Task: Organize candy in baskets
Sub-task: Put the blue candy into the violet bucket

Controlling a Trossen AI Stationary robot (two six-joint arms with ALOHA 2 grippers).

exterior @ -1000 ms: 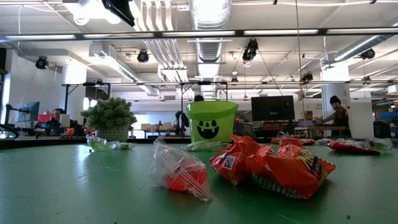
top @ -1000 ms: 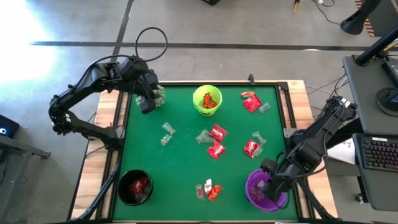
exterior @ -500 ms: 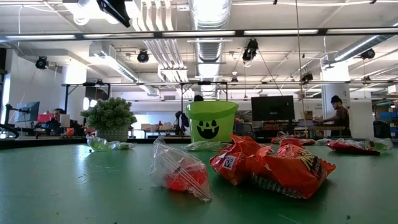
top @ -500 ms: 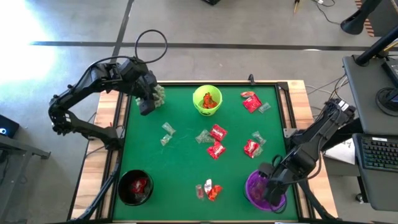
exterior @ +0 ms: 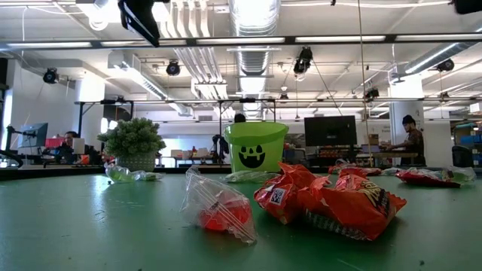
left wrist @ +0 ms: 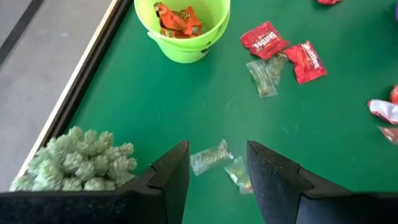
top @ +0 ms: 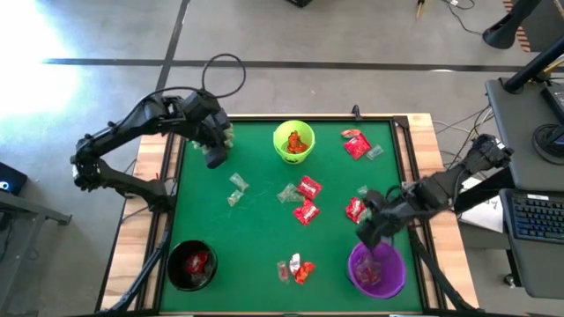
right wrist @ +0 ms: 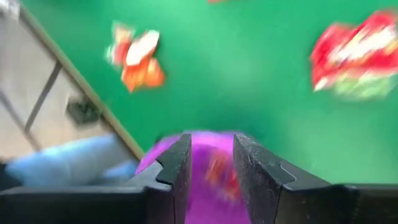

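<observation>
Candy [top: 305,211] is judged light, soft and crinkly, with slippery wrappers; a twisted wrapper end or the packet's narrow middle is judged the best hold. Loose pieces are scattered mid-counter; others lie in the lime green basket [top: 293,142] at 12 o'clock, the black basket [top: 191,264] at 7 and the purple basket [top: 376,269] at 5.

Right pincer [top: 367,231] is seen just above the purple basket, jaws apart, nothing held. Left pincer [top: 214,154] hovers at 10 o'clock by the spiky plant [left wrist: 81,158], jaws apart, empty.

The counter [top: 256,224] is covered in flat green felt. An open workshop is seen behind.
</observation>
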